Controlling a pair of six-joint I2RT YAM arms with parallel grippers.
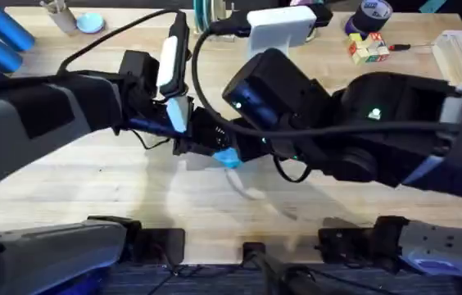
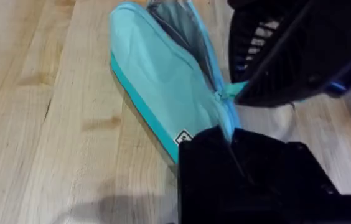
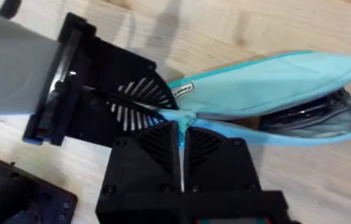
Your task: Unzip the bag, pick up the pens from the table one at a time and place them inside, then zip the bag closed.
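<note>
Pale wooden table, turquoise bag half-unzipped, both hands pinched shut on it.

Two chunky arms with matte black housings and pale grey shell panels over the long links, blue trim peeking out along the edges. Small green status lights glowing on the black right arm. Loose black cables looping over both, plus a white-and-black block on the grey-and-black left arm. Ribbed vent slots on the black plastic left gripper. Same grille pattern and small round screws on the black right gripper.
</note>
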